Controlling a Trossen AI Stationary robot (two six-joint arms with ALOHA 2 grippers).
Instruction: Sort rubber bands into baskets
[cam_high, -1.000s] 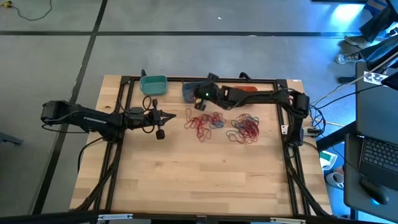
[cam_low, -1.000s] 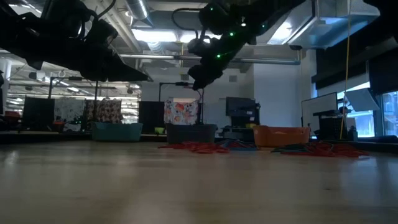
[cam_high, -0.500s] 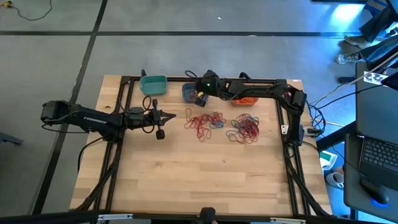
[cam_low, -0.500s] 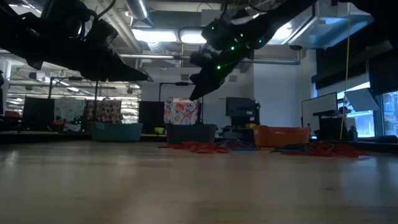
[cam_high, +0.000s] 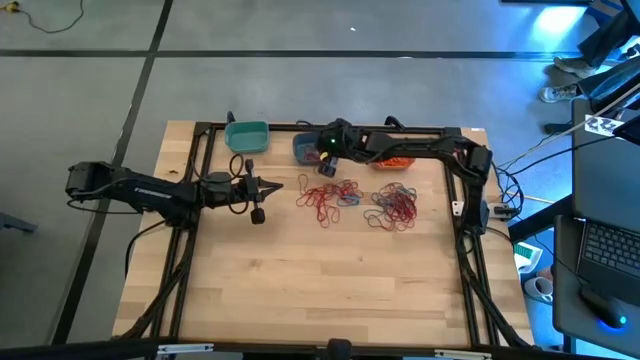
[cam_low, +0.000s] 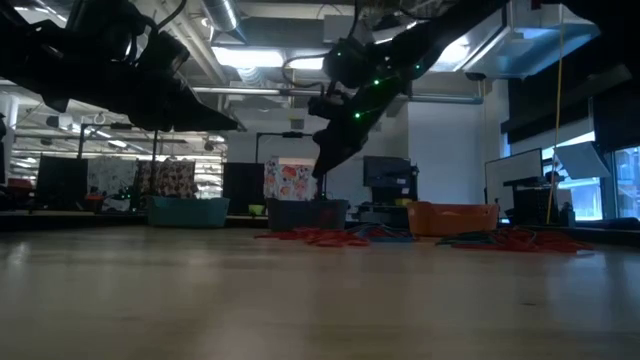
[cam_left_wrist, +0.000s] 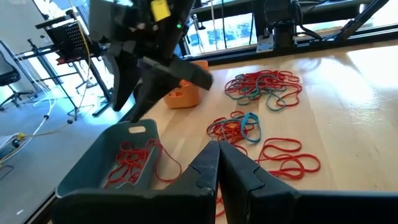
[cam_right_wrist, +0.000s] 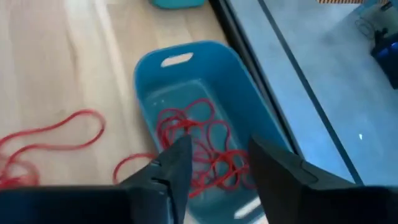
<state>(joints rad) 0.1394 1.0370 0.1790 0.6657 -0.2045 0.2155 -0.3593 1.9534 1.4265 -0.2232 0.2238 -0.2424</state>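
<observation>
My right gripper (cam_right_wrist: 217, 171) hovers open above the slate blue basket (cam_right_wrist: 186, 81), fingers slanting down; nothing sits between them. Red rubber bands (cam_right_wrist: 199, 146) lie on that basket's floor. In the high view this gripper (cam_high: 322, 162) is at the far middle of the table. Two loose piles of rubber bands (cam_high: 328, 197) (cam_high: 393, 207) lie flat on the wood. The teal basket (cam_high: 247, 136) stands far left and the orange basket (cam_high: 398, 160) shows partly under the right arm. My left gripper (cam_left_wrist: 217, 165) waits shut at the left, holding nothing.
A black metal frame (cam_high: 205, 170) borders the table's far and side edges close behind the baskets. Bare wood (cam_high: 320, 280) stretches across the near half. Black cables hang off the right arm's base (cam_high: 490, 205).
My right gripper has stayed over the slate blue basket. It has sunk a little, tipped further downward and opened its fingers.
</observation>
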